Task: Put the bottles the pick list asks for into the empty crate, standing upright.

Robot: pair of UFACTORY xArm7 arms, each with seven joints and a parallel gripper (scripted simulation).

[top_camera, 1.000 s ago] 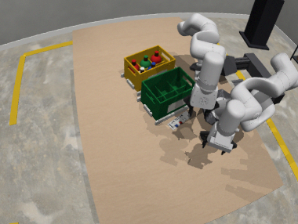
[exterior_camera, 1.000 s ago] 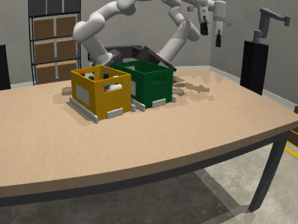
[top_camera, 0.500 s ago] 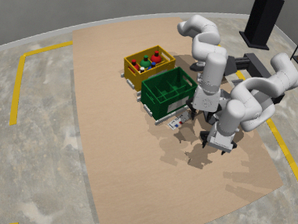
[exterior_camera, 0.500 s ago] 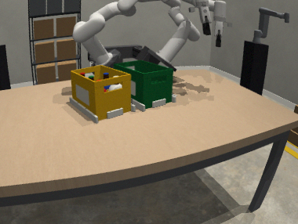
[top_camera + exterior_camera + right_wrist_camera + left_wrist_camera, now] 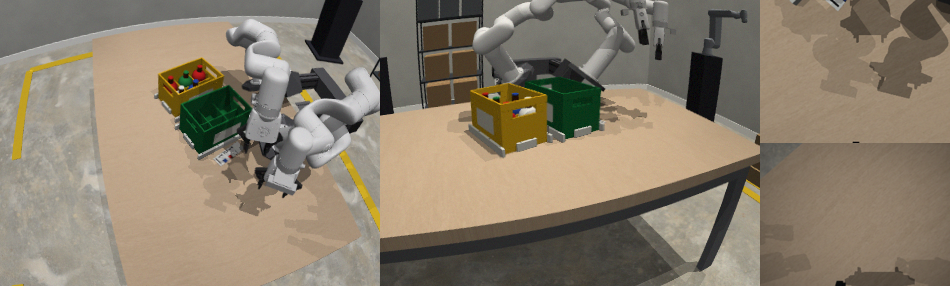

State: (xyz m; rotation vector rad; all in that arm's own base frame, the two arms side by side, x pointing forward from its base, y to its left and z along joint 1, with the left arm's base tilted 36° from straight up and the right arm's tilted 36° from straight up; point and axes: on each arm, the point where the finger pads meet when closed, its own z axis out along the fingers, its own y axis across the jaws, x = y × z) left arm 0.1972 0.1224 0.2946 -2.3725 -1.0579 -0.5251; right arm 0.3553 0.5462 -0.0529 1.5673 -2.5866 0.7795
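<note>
We are registering one yellow crate (image 5: 170,101) (image 5: 525,131) and one green crate (image 5: 196,138) (image 5: 582,114), upper centre; rightward, left gripper (image 5: 273,190) (image 5: 658,53) (image 5: 840,283) and right gripper (image 5: 257,150) (image 5: 643,37) (image 5: 855,142) are standing released.
</note>
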